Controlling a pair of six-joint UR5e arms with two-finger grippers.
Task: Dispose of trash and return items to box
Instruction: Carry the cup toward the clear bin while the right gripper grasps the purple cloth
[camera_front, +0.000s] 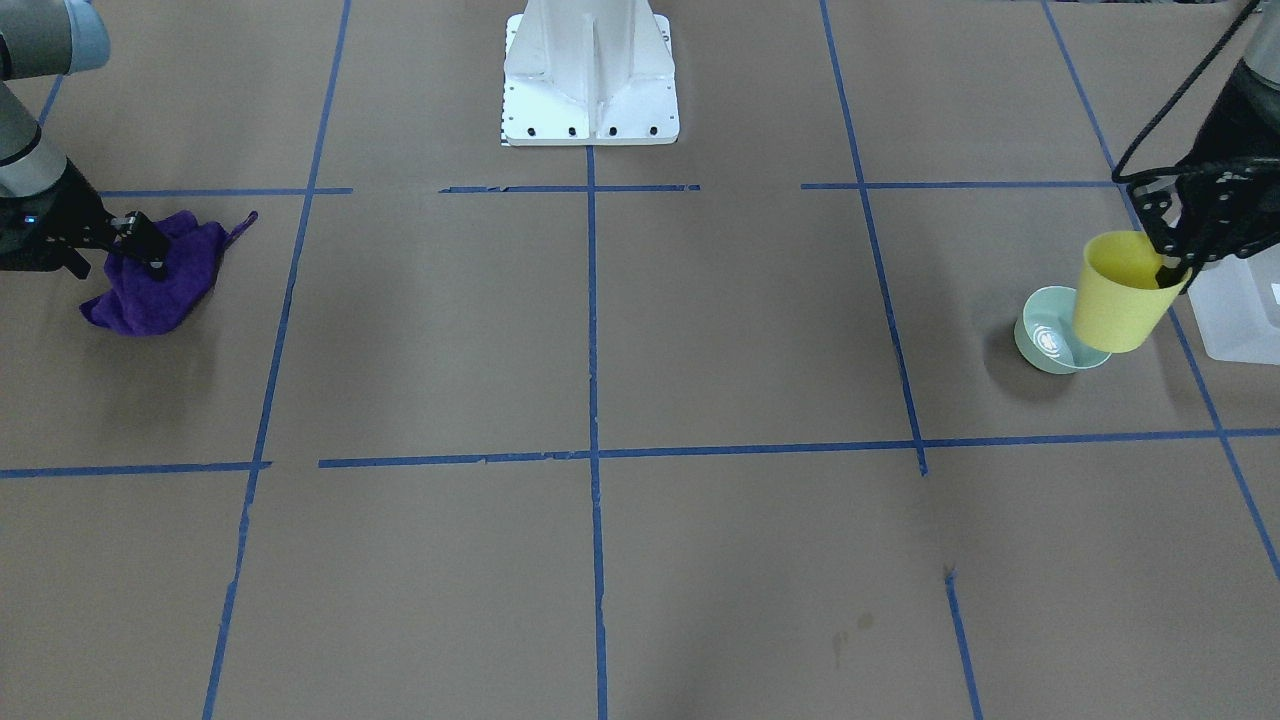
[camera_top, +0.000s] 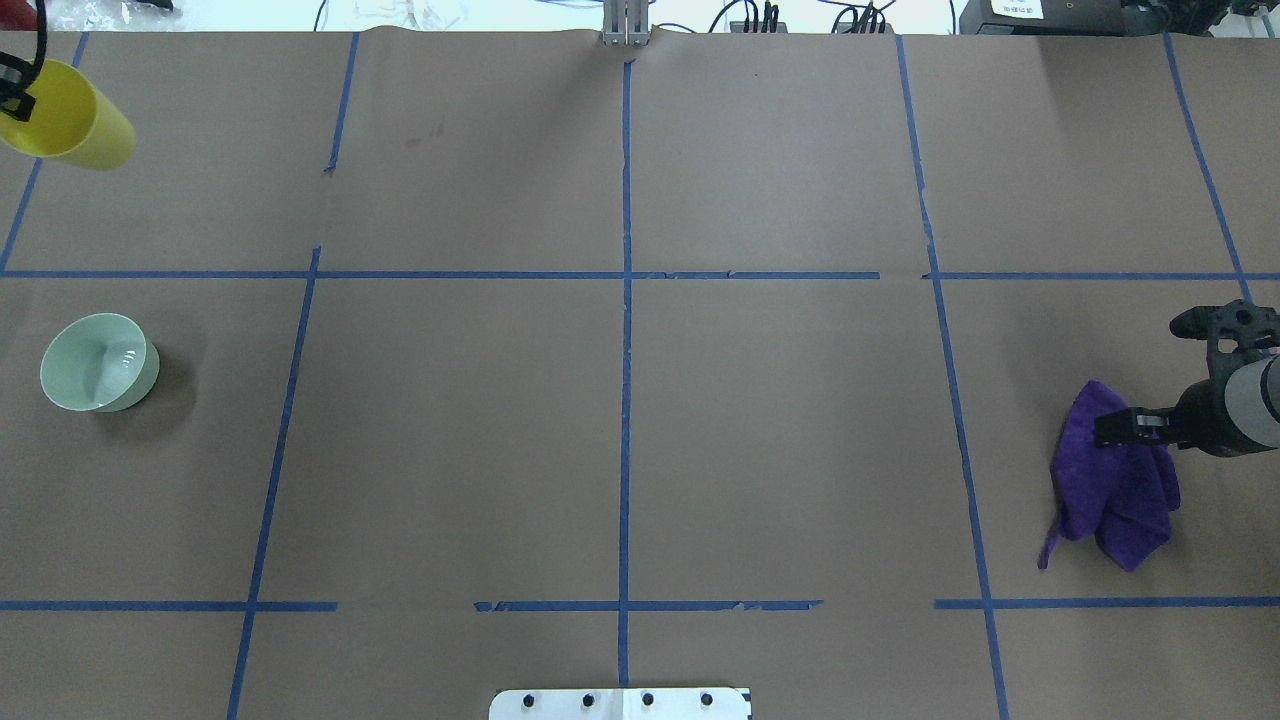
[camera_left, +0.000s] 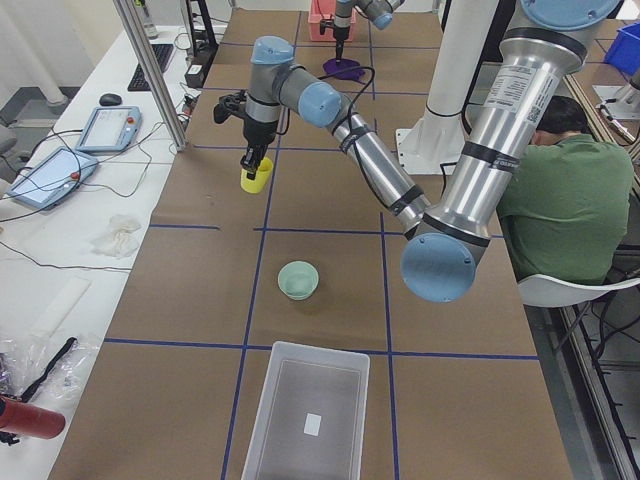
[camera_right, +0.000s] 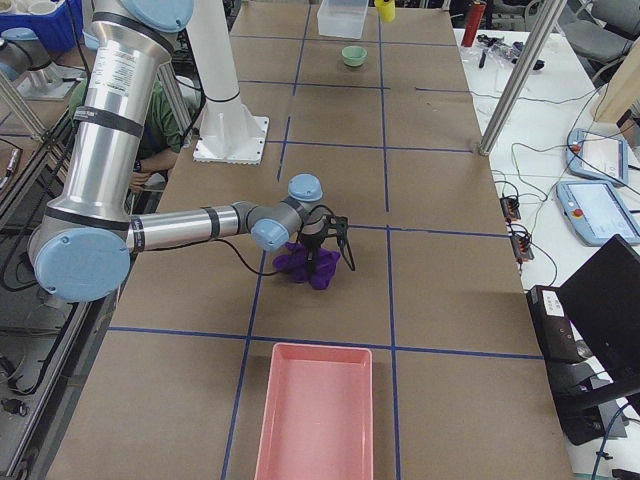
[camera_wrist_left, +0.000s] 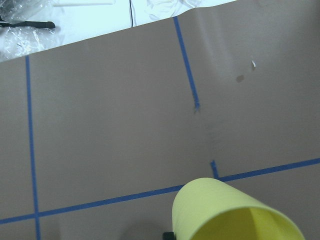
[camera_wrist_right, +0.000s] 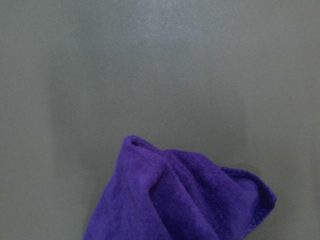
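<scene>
The left gripper (camera_front: 1172, 268) is holding the yellow cup (camera_front: 1120, 300) aloft, beyond the box (camera_left: 310, 420).
Nearest, the frosted, round-cornered plastic box is sitting open-topped, and past it a glossy pale-green bowl (camera_front: 1045, 340) is resting. Farther on, the smooth tapered cup is hanging by its rim, one finger inside, mouth up, its long axis leaning slightly off upright. Farthest, the right gripper (camera_front: 150, 252) is hovering open over a crumpled, fuzzy purple cloth (camera_front: 150, 295).

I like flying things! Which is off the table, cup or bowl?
The yellow cup: the left gripper holds it up; the green bowl sits on the table.
</scene>
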